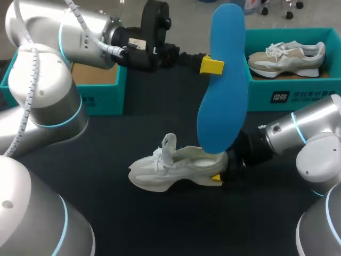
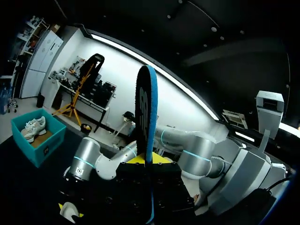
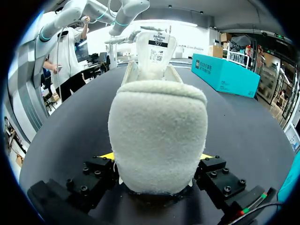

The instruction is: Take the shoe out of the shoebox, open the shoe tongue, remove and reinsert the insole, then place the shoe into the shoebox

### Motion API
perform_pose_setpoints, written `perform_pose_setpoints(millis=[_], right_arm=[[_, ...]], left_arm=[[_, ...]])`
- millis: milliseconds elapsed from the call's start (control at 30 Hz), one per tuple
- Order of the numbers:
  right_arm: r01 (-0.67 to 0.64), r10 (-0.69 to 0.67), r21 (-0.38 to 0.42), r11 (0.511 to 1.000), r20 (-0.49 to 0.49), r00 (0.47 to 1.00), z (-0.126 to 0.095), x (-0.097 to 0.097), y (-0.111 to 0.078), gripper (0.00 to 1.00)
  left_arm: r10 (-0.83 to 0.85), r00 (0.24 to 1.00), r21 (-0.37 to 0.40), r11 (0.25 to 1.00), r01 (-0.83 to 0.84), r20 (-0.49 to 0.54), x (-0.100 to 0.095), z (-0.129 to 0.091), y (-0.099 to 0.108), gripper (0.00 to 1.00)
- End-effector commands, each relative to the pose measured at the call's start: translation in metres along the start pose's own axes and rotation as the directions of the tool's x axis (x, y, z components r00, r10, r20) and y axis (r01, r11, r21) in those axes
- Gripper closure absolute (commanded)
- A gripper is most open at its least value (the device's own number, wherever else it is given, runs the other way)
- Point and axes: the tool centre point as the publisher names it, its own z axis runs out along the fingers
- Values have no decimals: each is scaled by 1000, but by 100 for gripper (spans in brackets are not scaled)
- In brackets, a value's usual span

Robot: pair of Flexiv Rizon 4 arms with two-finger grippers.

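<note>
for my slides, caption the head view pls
Left gripper holds the blue insole upright over the white shoe, which the right gripper clamps at the heel.

The head view looks down from above and behind onto the whole table. The left wrist view is very near the blue insole and sees it edge-on. The right wrist view sits close behind the heel of the white shoe and faces along it; both things appear also in the head view.

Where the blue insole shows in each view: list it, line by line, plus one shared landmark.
Head view: blue insole upright in the left gripper, above the white shoe.
Left wrist view: blue insole edge-on between that gripper's fingers.
Right wrist view: not in it.
Shared landmark: the white shoe, filling the right wrist view.
</note>
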Motion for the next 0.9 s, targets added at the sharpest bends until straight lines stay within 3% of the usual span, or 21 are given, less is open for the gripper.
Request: perform_pose_setpoints(millis=[33,367,567,900], right_arm=[[0,0,3,1000,1,1000,0,1,0,100],[0,0,3,1000,1,1000,0,1,0,100],[0,0,3,1000,1,1000,0,1,0,100],[0,0,3,1000,1,1000,0,1,0,100]], left_arm=[[-35,999,-67,997,34,-15,12,-16,1,100],[-79,996,8,997,80,-41,35,-20,11,100],[-68,997,48,996,69,-28,36,-21,14,100],[-67,998,45,997,68,-18,36,-21,14,100]])
